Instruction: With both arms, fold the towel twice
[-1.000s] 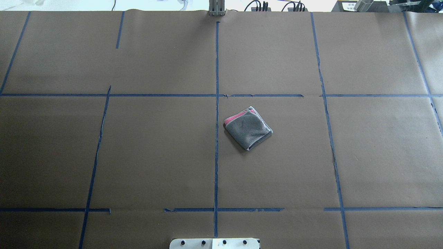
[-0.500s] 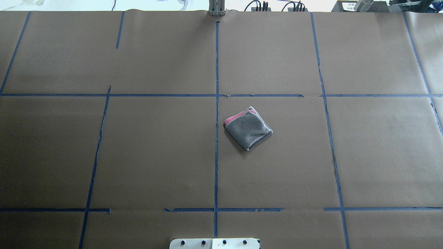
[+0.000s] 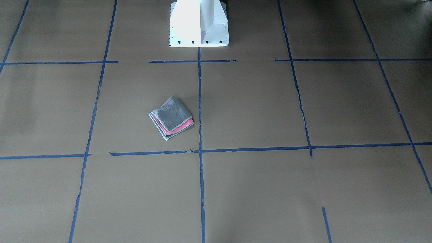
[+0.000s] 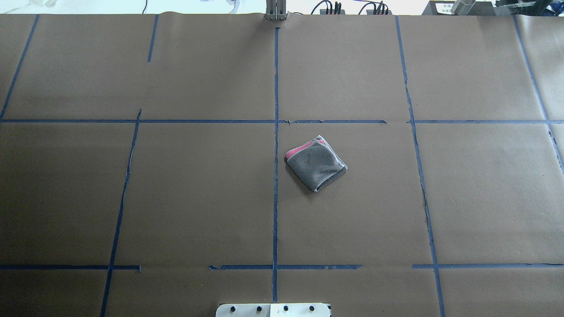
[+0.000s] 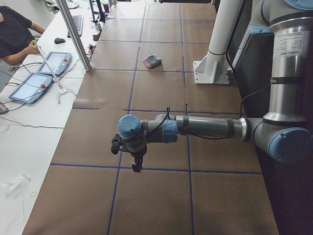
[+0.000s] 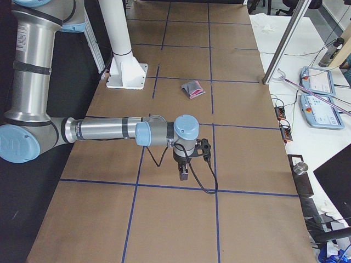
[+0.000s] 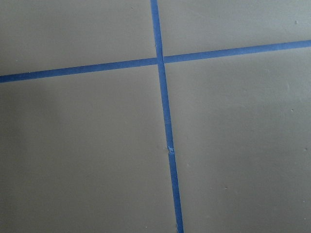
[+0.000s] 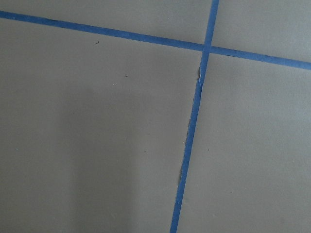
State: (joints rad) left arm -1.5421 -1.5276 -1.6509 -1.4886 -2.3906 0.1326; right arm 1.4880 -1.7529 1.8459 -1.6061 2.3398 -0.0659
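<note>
Pincers first: neither shows in the front-facing view, where the towel (image 3: pixel 172 118) lies folded small on the bench (image 3: pixel 270 101), about midway between the robot's edge and the operators' edge, grey face up, pink layers peeking out toward the operators. From overhead we find the towel (image 4: pixel 315 163) just beside the middle line of blue tape (image 4: pixel 276 198), toward the bench's right end, with no arm over it. From the left end, the left pincer (image 5: pixel 136 165) hangs pointing down over bare bench, well apart from the towel (image 5: pixel 152 61); we cannot tell whether its jaws stand apart or together. From the right end the right pincer (image 6: pixel 184 174) hangs the same way, also well apart, and again we cannot tell. Both wrist views give us only paper and tape. We judge the cloth light, soft and limp, its layers apt to slip; we would pinch a corner through all layers at the stitched border. No container shows anywhere.
</note>
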